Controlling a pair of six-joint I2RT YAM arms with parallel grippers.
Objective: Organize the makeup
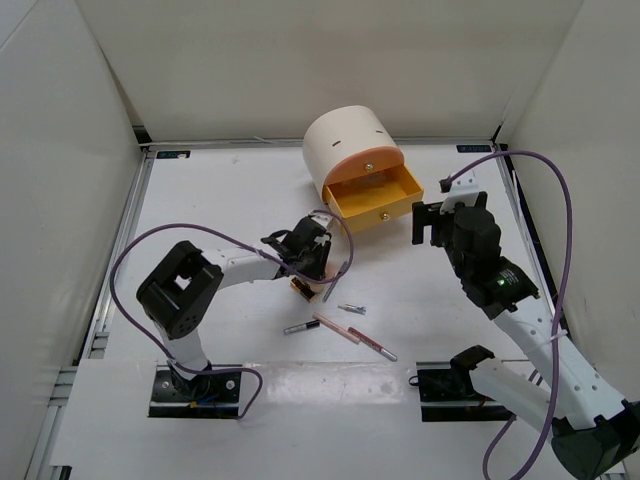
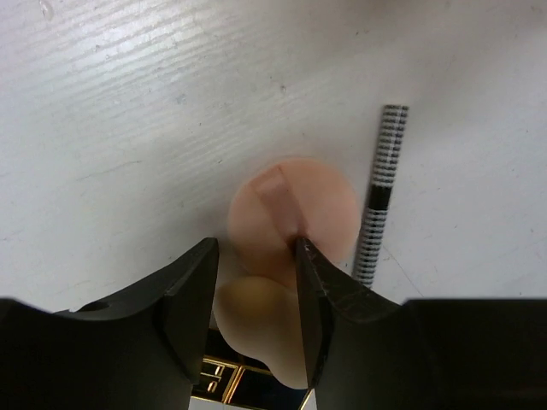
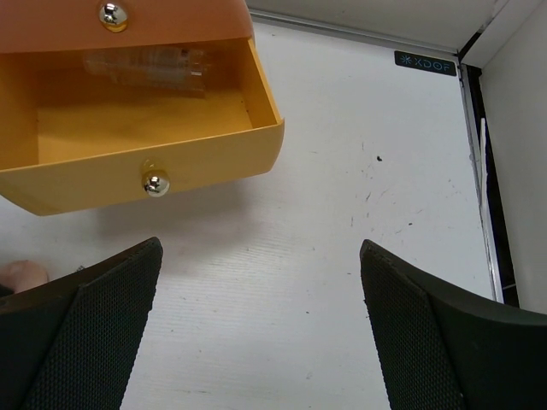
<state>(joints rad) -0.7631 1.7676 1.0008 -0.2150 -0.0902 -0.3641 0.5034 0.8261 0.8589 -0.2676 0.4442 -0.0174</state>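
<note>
My left gripper point(image 1: 308, 262) is low over the table's middle, shut on a peach sponge point(image 2: 256, 320) that fills the gap between its fingers. A second peach sponge point(image 2: 291, 209) lies just ahead, touching the right fingertip point(image 2: 301, 248). A black compact with gold trim point(image 2: 224, 380) lies under the jaws; it also shows in the top view point(image 1: 299, 289). A black-and-white patterned pencil point(image 2: 380, 192) lies beside the sponges. Several thin pencils point(image 1: 340, 328) and a small tube point(image 1: 351, 308) lie nearer the arms. My right gripper point(image 1: 430, 225) is open and empty, right of the drawer.
The cream cylindrical box point(image 1: 352, 145) stands at the back with its orange lower drawer point(image 1: 375, 205) pulled open. A clear bottle point(image 3: 145, 67) lies inside the drawer point(image 3: 214, 158). White walls enclose the table on three sides.
</note>
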